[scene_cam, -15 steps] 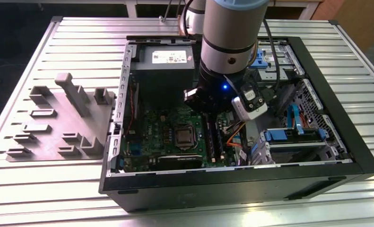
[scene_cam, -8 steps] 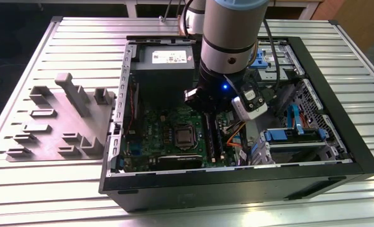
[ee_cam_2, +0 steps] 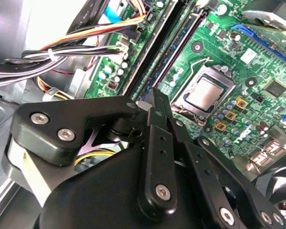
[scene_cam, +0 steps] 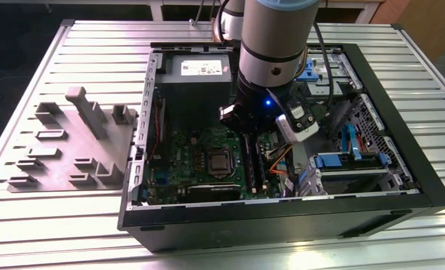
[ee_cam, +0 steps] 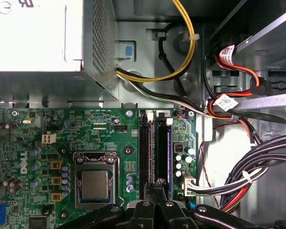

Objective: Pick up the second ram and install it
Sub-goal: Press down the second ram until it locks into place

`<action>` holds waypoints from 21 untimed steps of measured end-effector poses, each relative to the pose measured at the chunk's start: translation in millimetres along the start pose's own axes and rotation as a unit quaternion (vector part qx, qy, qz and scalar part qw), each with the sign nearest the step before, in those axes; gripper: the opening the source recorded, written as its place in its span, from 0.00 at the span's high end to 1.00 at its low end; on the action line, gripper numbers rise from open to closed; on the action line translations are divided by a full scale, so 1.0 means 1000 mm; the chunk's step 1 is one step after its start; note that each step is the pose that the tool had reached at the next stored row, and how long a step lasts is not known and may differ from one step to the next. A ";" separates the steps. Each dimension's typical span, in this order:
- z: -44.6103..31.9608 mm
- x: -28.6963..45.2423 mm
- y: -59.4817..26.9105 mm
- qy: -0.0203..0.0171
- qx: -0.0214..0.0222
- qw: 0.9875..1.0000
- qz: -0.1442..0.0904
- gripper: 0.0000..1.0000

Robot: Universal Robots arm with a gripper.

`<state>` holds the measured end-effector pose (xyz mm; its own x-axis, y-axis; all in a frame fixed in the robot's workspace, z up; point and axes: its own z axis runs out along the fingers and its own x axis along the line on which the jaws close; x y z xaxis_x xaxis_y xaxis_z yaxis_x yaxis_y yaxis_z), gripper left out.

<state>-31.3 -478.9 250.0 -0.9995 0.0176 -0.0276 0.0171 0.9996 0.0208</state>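
In both wrist views two dark memory sticks stand side by side in the motherboard's long slots. The one under my fingertips I take as the second ram (ee_cam: 163, 148) (ee_cam_2: 179, 46); it stands upright in its slot, next to the processor socket (ee_cam: 94, 185). My gripper (ee_cam: 158, 184) (ee_cam_2: 155, 95) is shut, its black fingers (ee_cam_2: 158, 138) pressed together with the tips at the near end of that stick. I cannot tell whether they touch its top edge. In the exterior view the arm's wrist (scene_cam: 271, 107) hangs inside the open computer case (scene_cam: 402, 185), over the slots (scene_cam: 254, 163).
A grey fixture plate (scene_cam: 64, 163) with upright blocks lies at the exterior view's left on the slatted table. The power supply (scene_cam: 196, 70) sits at the back of the case. Bundled cables (ee_cam: 257, 167) and blue drive bays (scene_cam: 350, 160) crowd the side beyond the slots.
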 end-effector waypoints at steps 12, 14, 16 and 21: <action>0.0000 0.0001 0.0062 0.000 0.000 1.000 0.000 0.90; 0.0001 0.0002 0.0090 0.000 0.000 1.000 0.000 0.90; 0.0002 0.0002 0.0114 0.000 0.000 1.000 0.000 0.90; 0.0005 0.0003 0.0168 0.000 0.000 1.000 0.000 0.90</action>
<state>-31.3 -462.1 249.8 -0.9995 0.0177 -0.0276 0.0171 0.9996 0.0217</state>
